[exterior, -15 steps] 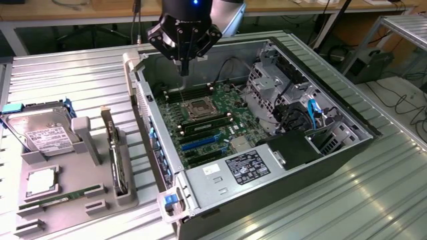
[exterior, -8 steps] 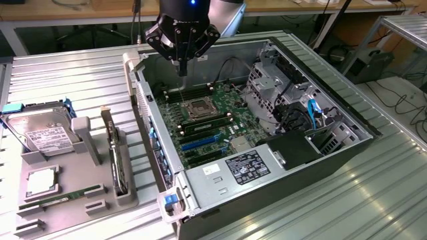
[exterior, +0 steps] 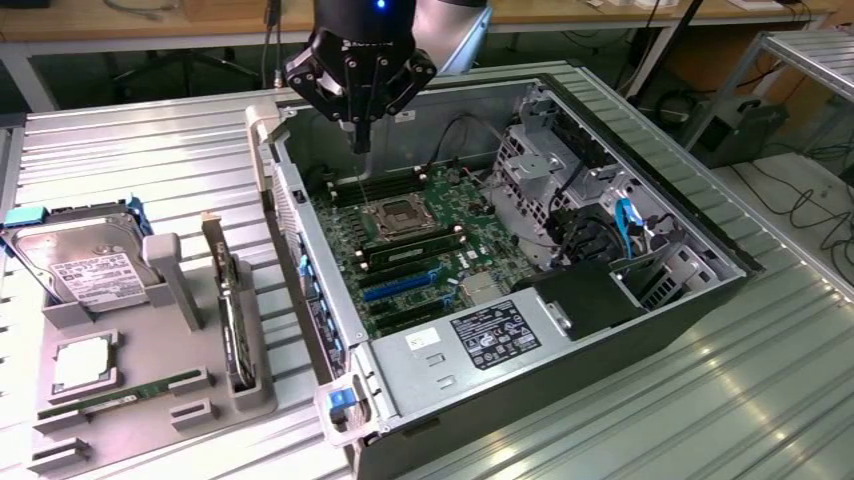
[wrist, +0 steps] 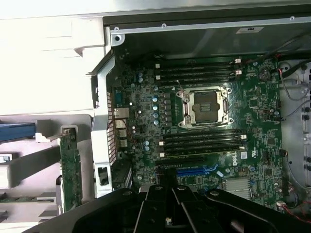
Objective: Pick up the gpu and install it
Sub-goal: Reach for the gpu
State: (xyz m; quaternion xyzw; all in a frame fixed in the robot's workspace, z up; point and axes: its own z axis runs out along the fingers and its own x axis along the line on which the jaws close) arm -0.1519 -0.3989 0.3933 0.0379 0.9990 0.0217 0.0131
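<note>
Standing on edge in the grey tray [exterior: 147, 345] beside a hard drive [exterior: 83, 265], processor [exterior: 83, 362] and RAM stick [exterior: 127, 393], the gpu [exterior: 238, 320] [wrist: 70, 167] lies well apart from the clenched, empty end effector [exterior: 358, 122] [wrist: 170, 208] hanging over the motherboard [exterior: 414, 240] [wrist: 204, 121] in the open computer case [exterior: 561, 390].

The gpu [exterior: 235, 318], a thin, flat, rectangular dark expansion card with a narrow silver-beige metal bracket strip at its far end, stands upright on its long edge in a slot of the grey holder [exterior: 134, 422]. It sits at the exterior view's left, just beside the open computer case [exterior: 534, 420]; in the wrist view its component-studded face [wrist: 71, 167] appears green.
</note>
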